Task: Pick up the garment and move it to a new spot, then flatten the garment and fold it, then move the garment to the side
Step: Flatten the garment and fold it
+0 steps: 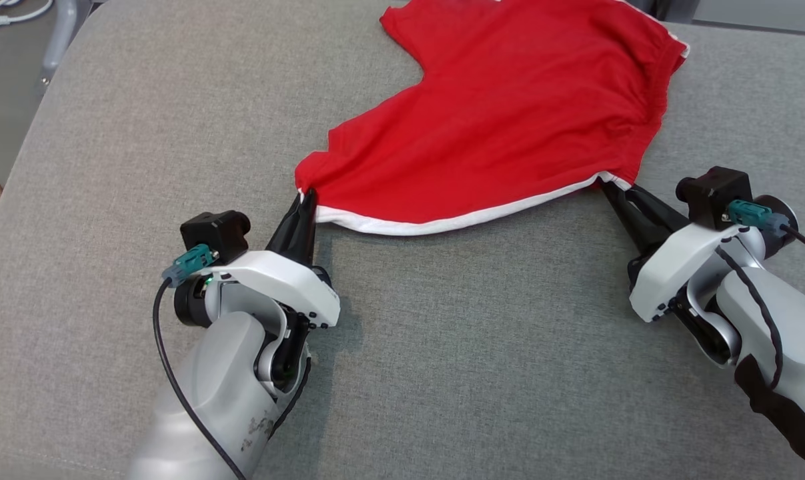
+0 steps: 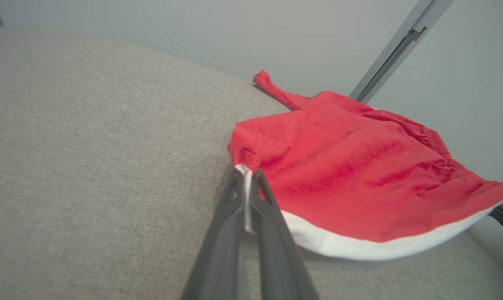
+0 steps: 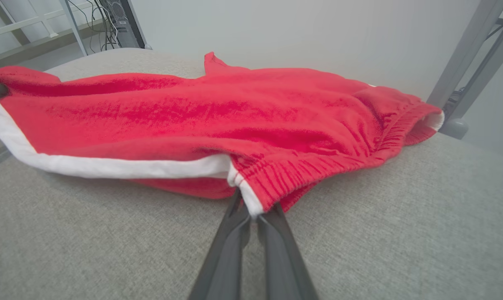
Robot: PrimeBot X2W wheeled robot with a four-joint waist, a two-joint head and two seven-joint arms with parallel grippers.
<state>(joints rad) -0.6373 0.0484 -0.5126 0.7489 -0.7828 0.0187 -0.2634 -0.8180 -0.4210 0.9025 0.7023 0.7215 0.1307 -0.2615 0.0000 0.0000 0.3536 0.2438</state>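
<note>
One grey cushion (image 1: pixel 442 347), one red garment (image 1: pixel 509 113), two grippers pinching it.
The cushion spans the head view, with its rounded left edge at the upper left. The garment lies toward the cushion's far edge, right of the middle, and its far part runs past the top of the view. A gathered waistband (image 1: pixel 655 87) runs along its right side. Its white-trimmed hem (image 1: pixel 455 220) faces the near edge and hangs in a shallow curve between the two arms. The left gripper (image 1: pixel 307 198) has its fingers pressed together on the hem's left corner. The right gripper (image 1: pixel 609 187) is likewise clamped on the right corner, where the white trim meets the waistband.
</note>
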